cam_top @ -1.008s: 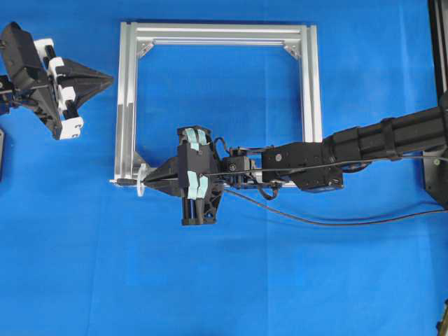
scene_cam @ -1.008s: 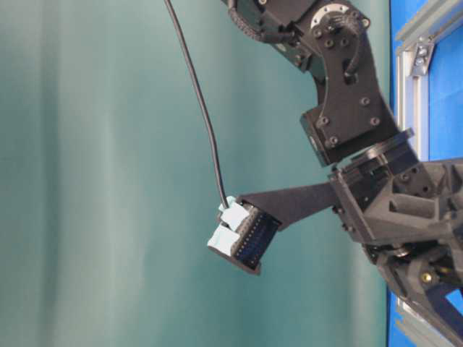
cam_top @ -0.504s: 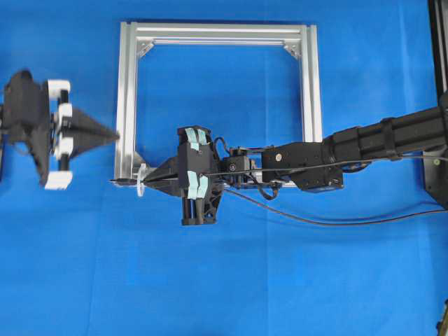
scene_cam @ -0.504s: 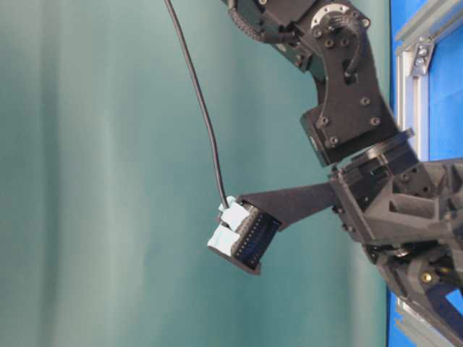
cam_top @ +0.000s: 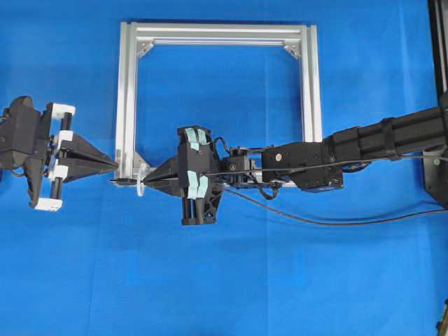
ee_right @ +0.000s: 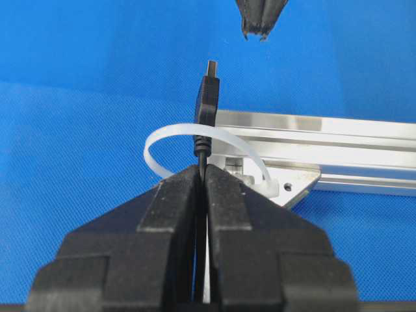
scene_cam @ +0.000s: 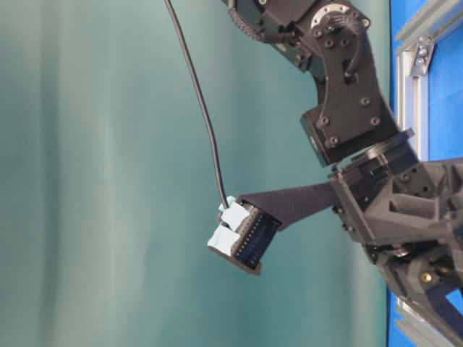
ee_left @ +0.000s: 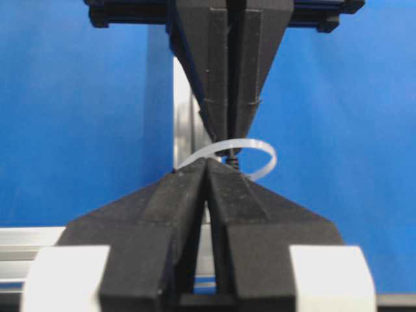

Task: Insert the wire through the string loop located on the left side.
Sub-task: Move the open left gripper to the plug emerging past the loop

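Here, operator, is what you had in front of you.

Right tool (ee_right: 203, 170): clenched on the wire (ee_right: 207, 104) just behind its plug; the plug stood through the string loop (ee_right: 170, 135), its silvery tip poking out on the far side.
Left tool (cam_top: 112, 164): pinched together on nothing, its tips pointed at the plug and just short of it.
String loop: at the lower-left corner of the silver frame (cam_top: 126, 105), which lay on the blue counter (cam_top: 224, 280).
Risk, handover: you had the left tool closed; driven in as it was, it would likely have butted the plug and pushed it back out of the loop. It needed to part first.
Risk, loop: the string looked thin and springy. A nudge from either tool could have bent it aside or caught it between the jaws along with the plug.
Risk, release: had the right tool let go before the left one gripped, the trailing wire's pull could have dragged the plug out.
Hard to see, left wrist view: the plug was almost wholly hidden behind the tips, so alignment was a guess there.
Hard to see, table-level view: neither the loop nor the plug showed; arm hardware filled it.
Cut off: the wire's far end ran out of the overhead view.
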